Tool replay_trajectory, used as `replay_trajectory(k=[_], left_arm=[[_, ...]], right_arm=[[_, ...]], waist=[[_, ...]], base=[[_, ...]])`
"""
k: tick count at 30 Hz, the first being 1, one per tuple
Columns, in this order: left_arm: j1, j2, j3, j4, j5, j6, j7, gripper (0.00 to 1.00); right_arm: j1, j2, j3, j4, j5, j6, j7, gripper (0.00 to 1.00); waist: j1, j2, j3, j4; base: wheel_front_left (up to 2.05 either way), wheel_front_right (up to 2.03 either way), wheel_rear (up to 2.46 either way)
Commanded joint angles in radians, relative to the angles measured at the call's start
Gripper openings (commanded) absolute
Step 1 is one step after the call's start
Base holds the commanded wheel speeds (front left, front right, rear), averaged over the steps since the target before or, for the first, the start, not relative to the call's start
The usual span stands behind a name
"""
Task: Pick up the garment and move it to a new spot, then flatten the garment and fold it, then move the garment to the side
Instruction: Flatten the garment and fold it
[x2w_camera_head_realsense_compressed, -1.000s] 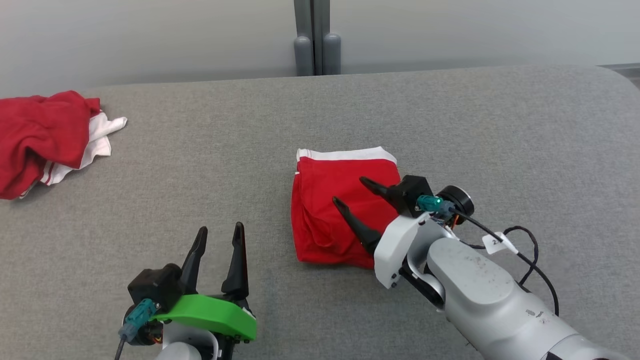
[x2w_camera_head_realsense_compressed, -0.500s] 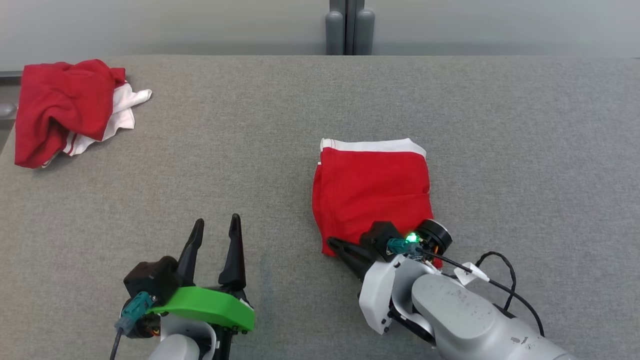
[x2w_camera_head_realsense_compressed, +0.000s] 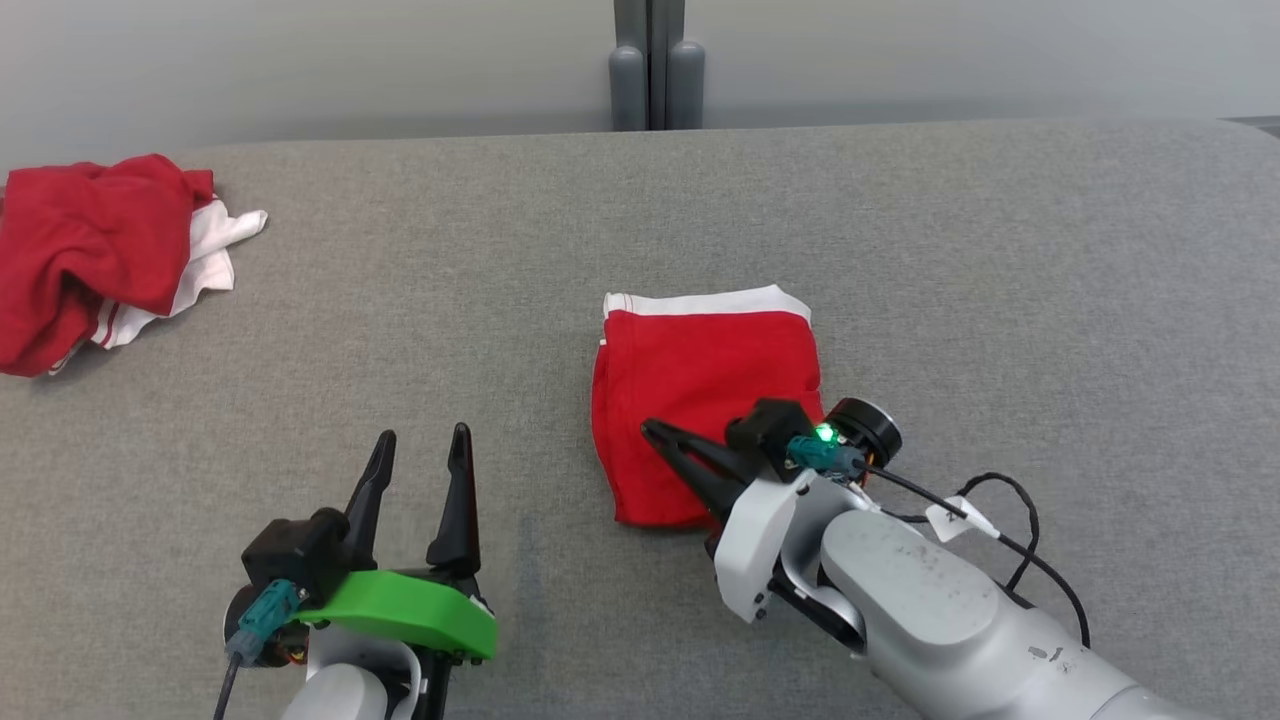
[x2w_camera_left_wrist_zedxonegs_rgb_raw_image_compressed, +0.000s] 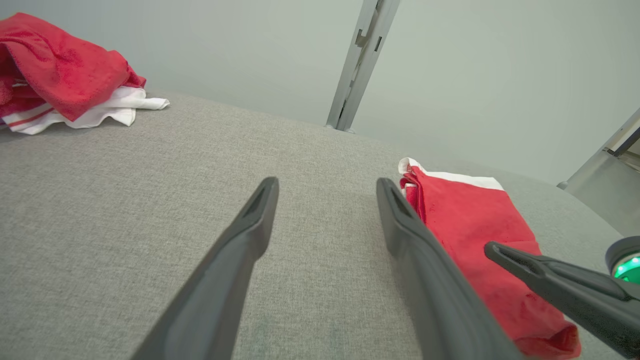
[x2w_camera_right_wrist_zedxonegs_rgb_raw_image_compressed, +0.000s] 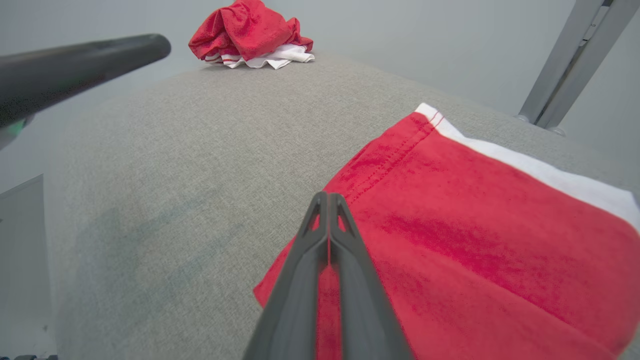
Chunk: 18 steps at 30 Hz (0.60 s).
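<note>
The garment (x2w_camera_head_realsense_compressed: 705, 385) is red with a white band and lies folded in a neat rectangle at the middle of the grey table (x2w_camera_head_realsense_compressed: 950, 250). My right gripper (x2w_camera_head_realsense_compressed: 650, 432) is shut, its two fingers pressed together with no cloth visible between them. It lies low over the garment's near left part, tips pointing left. The right wrist view shows the joined fingertips (x2w_camera_right_wrist_zedxonegs_rgb_raw_image_compressed: 327, 196) by the garment's (x2w_camera_right_wrist_zedxonegs_rgb_raw_image_compressed: 475, 225) left hem. My left gripper (x2w_camera_head_realsense_compressed: 420, 448) stands open near the table's front, left of the garment (x2w_camera_left_wrist_zedxonegs_rgb_raw_image_compressed: 470, 225) and apart from it, with nothing between its fingers (x2w_camera_left_wrist_zedxonegs_rgb_raw_image_compressed: 260, 205).
A crumpled red and white cloth pile (x2w_camera_head_realsense_compressed: 95, 250) sits at the far left back of the table, also in the left wrist view (x2w_camera_left_wrist_zedxonegs_rgb_raw_image_compressed: 60, 60) and the right wrist view (x2w_camera_right_wrist_zedxonegs_rgb_raw_image_compressed: 247, 32). A grey post (x2w_camera_head_realsense_compressed: 655, 65) stands behind the table's back edge.
My right gripper was open over the garment and has shut, drawing back to its near left part. The head camera shifted. The garment stays folded; the left gripper holds still.
</note>
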Motion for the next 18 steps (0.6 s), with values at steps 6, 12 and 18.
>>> replay_trajectory(k=[6,12,18], left_arm=[[-0.006,-0.006,0.023,0.013,0.062,-0.022,-0.001,1.00],[0.047,-0.034,0.061,0.030,0.104,-0.040,-0.001,1.00],[0.108,-0.061,0.121,0.028,0.149,-0.057,0.000,1.00]], right_arm=[[0.046,-0.004,-0.179,-0.025,-0.035,-0.001,-0.012,1.00],[0.166,-0.004,-0.405,-0.085,-0.119,-0.001,-0.012,1.00],[0.324,-0.004,-0.611,-0.193,-0.164,-0.001,-0.012,1.00]], waist=[[0.0000,0.0000,-0.067,-0.055],[0.0000,0.0000,-0.106,-0.080],[0.0000,0.0000,-0.127,-0.089]], base=[[0.00,0.00,0.00],[0.00,0.00,0.00],[0.00,0.00,0.00]])
